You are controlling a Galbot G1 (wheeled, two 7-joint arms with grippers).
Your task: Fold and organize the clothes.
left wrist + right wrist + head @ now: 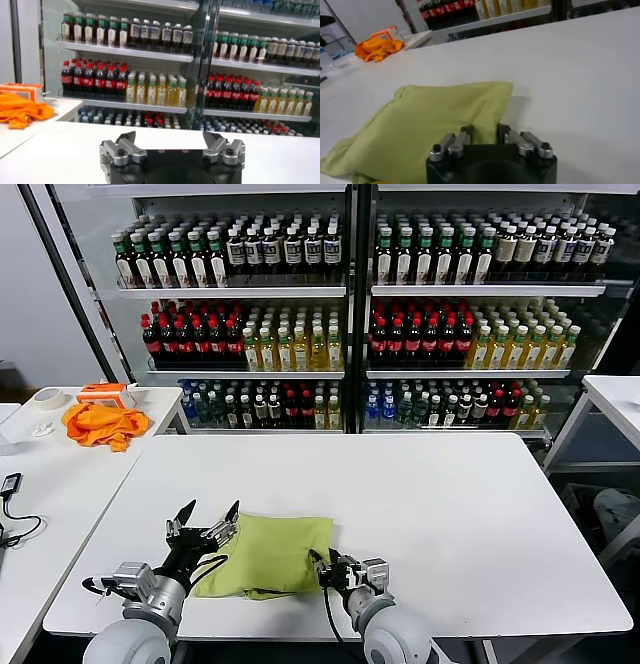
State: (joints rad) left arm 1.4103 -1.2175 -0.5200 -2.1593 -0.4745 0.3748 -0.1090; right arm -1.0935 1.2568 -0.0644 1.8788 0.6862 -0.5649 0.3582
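Note:
The lime-green T-shirt (pixel 272 552) lies folded into a small rectangle near the front edge of the white table (pixel 440 504); no white print shows. My left gripper (pixel 208 517) is open wide and empty, raised just off the shirt's left edge; its view (pixel 170 140) shows table, cooler and the orange things at left. My right gripper (pixel 325 567) sits low at the shirt's front right corner. In the right wrist view the shirt (pixel 430 120) lies flat beyond the gripper (pixel 485 131), whose jaws stand a little apart over the cloth's edge, holding nothing.
An orange garment (pixel 100 424) and a tape roll (pixel 47 398) lie on the side table at left, with a black cable (pixel 12 519) nearer. Glass-door coolers full of bottles (pixel 350 314) stand behind. Another white table (pixel 615 399) is at right.

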